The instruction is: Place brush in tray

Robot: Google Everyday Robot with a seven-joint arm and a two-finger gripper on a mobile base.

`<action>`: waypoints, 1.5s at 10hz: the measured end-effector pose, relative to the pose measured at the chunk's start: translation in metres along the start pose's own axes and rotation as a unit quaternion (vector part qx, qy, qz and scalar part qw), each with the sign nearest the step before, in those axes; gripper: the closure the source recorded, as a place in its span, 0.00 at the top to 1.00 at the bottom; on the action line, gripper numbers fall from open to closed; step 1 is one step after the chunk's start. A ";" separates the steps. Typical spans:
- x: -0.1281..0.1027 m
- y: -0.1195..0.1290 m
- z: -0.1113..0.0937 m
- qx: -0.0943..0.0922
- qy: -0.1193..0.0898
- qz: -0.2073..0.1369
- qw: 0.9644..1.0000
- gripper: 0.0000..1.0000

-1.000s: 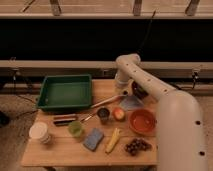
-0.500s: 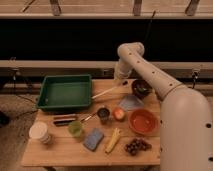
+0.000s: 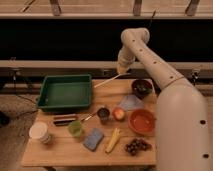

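The brush (image 3: pixel 108 80) has a long light-wood handle. It hangs slanted above the table's back edge, its left end just past the right rim of the green tray (image 3: pixel 44 93). My gripper (image 3: pixel 121 70) is shut on the brush's right end, up behind the table and to the right of the tray. The tray sits at the table's back left with nothing showing inside it. The brush's head is hidden at the gripper.
A dark bowl (image 3: pixel 142 87), a grey-blue cloth (image 3: pixel 131 102) and an orange bowl (image 3: pixel 142 121) stand on the right. In front are a peach-coloured fruit (image 3: pixel 119 114), a dark cup (image 3: pixel 103 114), a dark bar (image 3: pixel 65 120), a green cup (image 3: pixel 75 129), a white cup (image 3: pixel 39 132), a blue sponge (image 3: pixel 93 139), a banana (image 3: pixel 113 140) and grapes (image 3: pixel 137 146).
My gripper has risen from table height with the brush in it. The brush has come up off the wood and now hangs in the air by the tray's right rim.
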 end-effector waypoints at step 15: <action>-0.192 0.004 -0.009 -0.047 -0.139 -0.094 0.985 0.00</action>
